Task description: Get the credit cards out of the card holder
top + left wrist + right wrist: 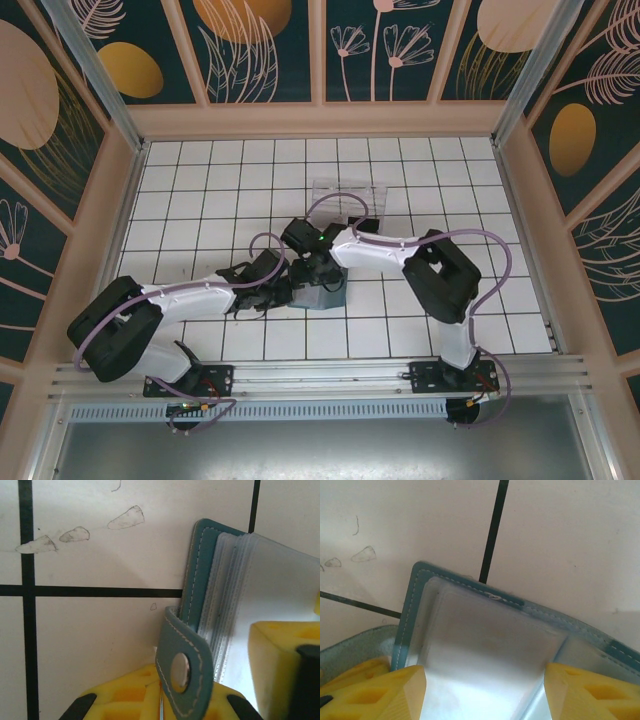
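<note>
The card holder [328, 292] lies open on the white tiles at mid-table, its teal cover [192, 575] edged with white stitching. Clear plastic pockets [265, 585] fan out from the cover. My left gripper [165, 692] is shut on the holder's teal snap tab [182, 672], yellow pads on either side. My right gripper [482, 692] is open above the clear pockets [485, 650], one fingertip [375, 692] by the holder's stitched edge [409, 610], the other across the pocket stack. In the overhead view both grippers [285, 283] [320, 268] meet over the holder. The credit cards are hidden.
A clear plastic tray [350, 194] sits just beyond the holder toward the back wall. Faint scuff marks [75, 534] dot the tile left of the holder. Raised wooden walls enclose the tiled table on three sides.
</note>
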Controlling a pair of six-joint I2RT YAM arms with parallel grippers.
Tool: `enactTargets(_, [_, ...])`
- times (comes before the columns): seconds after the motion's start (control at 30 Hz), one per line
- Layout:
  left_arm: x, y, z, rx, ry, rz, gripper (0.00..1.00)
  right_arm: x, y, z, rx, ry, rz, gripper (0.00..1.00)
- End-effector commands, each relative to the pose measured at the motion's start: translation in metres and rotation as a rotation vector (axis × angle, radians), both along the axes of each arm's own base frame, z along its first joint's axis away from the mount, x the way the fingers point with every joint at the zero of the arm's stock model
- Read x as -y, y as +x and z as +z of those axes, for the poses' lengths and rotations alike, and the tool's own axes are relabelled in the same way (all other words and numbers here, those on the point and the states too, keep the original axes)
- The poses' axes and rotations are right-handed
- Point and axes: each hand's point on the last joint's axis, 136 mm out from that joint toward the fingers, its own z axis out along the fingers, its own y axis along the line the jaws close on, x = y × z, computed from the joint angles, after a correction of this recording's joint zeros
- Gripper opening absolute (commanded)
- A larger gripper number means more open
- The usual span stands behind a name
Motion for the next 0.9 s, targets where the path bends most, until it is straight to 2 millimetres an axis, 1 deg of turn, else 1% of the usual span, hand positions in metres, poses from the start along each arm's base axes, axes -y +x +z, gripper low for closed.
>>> enactTargets(0.0, [-0.002,-0.003,-0.002,-0.011,-0.014,0.008,0.09,-0.001,0.003,-0.002,0.01,-0.032,-0.022,0.64])
enactTargets(0.13, [-0.002,-0.003,-0.001,-0.009,-0.013,0.006,0.09,0.008,0.002,-0.01,0.015,-0.086,-0.024,0.62])
enactTargets(0.2, [-0.002,-0.003,-0.001,-0.008,-0.014,0.004,0.09,0.012,0.001,-0.014,0.013,-0.107,-0.021,0.6])
enactTargets(0.3, [-0.002,-0.003,-0.001,-0.01,-0.013,0.003,0.1,0.018,-0.001,-0.017,0.014,-0.128,-0.017,0.53])
enactTargets(0.43, [-0.002,-0.002,0.001,-0.009,-0.01,0.007,0.1,0.022,-0.002,-0.018,0.015,-0.135,-0.015,0.41])
enactTargets(0.53, [0.0,0.0,0.003,-0.008,-0.009,0.004,0.1,0.022,-0.003,-0.017,0.019,-0.124,-0.013,0.35])
enactTargets(0.63, [0.003,0.003,0.008,0.0,-0.01,-0.006,0.09,0.022,-0.003,-0.013,0.03,-0.1,-0.017,0.32])
enactTargets(0.73, [0.006,0.005,0.011,0.003,-0.014,-0.01,0.09,0.016,-0.003,-0.009,0.037,-0.047,-0.012,0.28])
enactTargets(0.87, [0.011,0.009,0.02,0.012,-0.027,-0.013,0.1,0.009,-0.001,-0.002,0.061,0.029,-0.026,0.27])
